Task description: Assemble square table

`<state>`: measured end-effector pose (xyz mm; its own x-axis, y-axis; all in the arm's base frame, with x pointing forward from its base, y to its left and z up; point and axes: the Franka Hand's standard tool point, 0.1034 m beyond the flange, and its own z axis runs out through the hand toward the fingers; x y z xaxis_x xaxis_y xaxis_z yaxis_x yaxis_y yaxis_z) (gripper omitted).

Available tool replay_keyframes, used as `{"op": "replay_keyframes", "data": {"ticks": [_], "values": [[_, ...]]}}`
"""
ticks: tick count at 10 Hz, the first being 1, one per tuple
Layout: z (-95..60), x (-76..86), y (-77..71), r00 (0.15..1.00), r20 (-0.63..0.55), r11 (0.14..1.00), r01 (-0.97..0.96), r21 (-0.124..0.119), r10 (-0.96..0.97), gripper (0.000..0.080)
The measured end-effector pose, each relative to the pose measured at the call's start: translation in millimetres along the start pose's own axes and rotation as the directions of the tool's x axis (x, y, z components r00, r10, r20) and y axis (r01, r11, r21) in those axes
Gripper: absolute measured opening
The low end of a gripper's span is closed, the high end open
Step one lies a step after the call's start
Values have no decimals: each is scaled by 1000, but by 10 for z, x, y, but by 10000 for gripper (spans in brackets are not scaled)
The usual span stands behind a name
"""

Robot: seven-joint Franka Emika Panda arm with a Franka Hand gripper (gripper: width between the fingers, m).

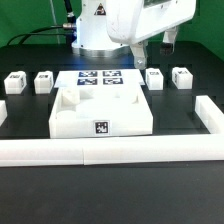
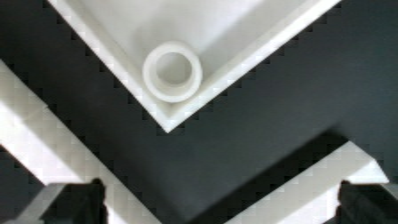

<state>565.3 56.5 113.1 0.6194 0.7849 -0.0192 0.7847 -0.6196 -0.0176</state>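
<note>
The square table slab (image 1: 100,110) is white with a raised rim and a tag on its front face, and lies in the middle of the black table. Two leg blocks (image 1: 15,83) (image 1: 43,80) stand at the exterior view's left and two more (image 1: 155,78) (image 1: 181,76) at its right. My gripper (image 1: 153,48) hangs open and empty in the air above the front right, near the slab's corner. In the wrist view one slab corner (image 2: 125,40) with a round socket (image 2: 173,70) shows, apart from the open gripper (image 2: 214,205) with dark fingertips (image 2: 63,205).
The marker board (image 1: 100,78) lies flat behind the slab. A long low white border wall (image 1: 100,152) runs along the front and up both sides (image 1: 208,115). White bands (image 2: 45,150) cross the wrist view beside the fingers; I cannot tell what they are.
</note>
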Motion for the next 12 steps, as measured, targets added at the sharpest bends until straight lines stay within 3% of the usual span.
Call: {"op": "replay_keyframes", "data": {"ticks": [10,11,12], "values": [[9,-6,-1,1000,1,1000,0,1,0,649],[37,-97,-18,999,-6,999,39,-6,-40,649],[146,-314,-98,996,-4,996,93,-6,-93,649]]}}
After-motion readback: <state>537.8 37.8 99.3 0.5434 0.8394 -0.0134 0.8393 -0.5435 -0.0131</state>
